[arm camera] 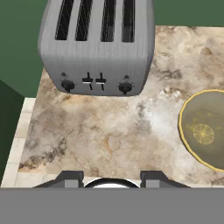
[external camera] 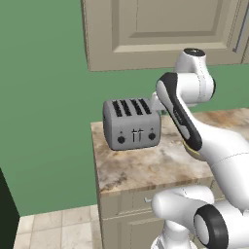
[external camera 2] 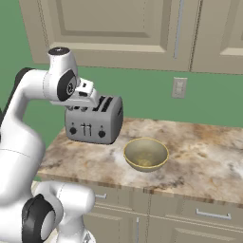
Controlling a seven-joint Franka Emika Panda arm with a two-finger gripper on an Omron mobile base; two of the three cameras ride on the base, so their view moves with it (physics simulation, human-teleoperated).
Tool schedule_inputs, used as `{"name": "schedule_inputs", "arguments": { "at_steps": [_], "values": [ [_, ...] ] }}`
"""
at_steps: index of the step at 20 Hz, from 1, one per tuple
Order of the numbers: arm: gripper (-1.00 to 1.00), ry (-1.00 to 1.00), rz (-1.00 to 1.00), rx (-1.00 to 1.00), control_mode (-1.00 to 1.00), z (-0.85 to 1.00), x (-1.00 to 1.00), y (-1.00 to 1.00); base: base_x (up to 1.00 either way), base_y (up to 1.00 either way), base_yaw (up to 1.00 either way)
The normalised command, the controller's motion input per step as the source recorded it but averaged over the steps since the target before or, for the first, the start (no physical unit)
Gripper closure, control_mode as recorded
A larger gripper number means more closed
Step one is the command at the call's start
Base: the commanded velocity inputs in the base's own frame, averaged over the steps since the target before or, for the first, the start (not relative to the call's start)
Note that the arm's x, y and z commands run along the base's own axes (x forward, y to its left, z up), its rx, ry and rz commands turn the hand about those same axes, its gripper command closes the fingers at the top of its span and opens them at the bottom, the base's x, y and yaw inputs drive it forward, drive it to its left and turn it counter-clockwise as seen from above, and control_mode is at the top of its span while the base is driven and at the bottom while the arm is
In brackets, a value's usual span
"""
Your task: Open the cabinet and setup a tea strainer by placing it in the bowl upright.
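The bowl (external camera 2: 145, 154) sits upright, mouth facing up, on the marble tabletop (external camera 2: 199, 156) beside the toaster (external camera 2: 94, 121); the tool (arm camera: 112, 177) hovers above, tips spread, pinching nothing.

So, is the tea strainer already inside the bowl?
No, the bowl on the counter holds nothing; its olive inside is bare in the right base view.

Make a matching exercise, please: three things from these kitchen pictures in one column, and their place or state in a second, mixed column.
Column one:
1. toaster
2. bowl
3. cabinet

Column two:
A. on the wall above the counter, door closed
B. empty, on the counter to the right of the grey appliance
C. at the counter's left end, four slots on top

Pairs: 1-C, 2-B, 3-A
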Motion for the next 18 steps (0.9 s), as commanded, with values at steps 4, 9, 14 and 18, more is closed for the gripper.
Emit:
{"name": "schedule_inputs", "arguments": {
  "at_steps": [4, 9, 14, 18],
  "values": [
    [-1.00, 0.00, 0.00, 0.00, -1.00, 0.00, 0.00, -0.06, 0.00, 0.00, 0.00],
    [-1.00, 0.00, 0.00, 0.00, -1.00, 0.00, 0.00, -0.05, 0.00, 0.00, 0.00],
    [-1.00, -0.06, -0.12, -0.03, -1.00, -0.04, 0.00, -0.24, 0.00, 0.00, 0.00],
    [-1.00, -0.24, -0.22, 0.01, -1.00, 0.34, -0.01, -0.89, 0.00, 0.00, 0.00]
  ]
}}
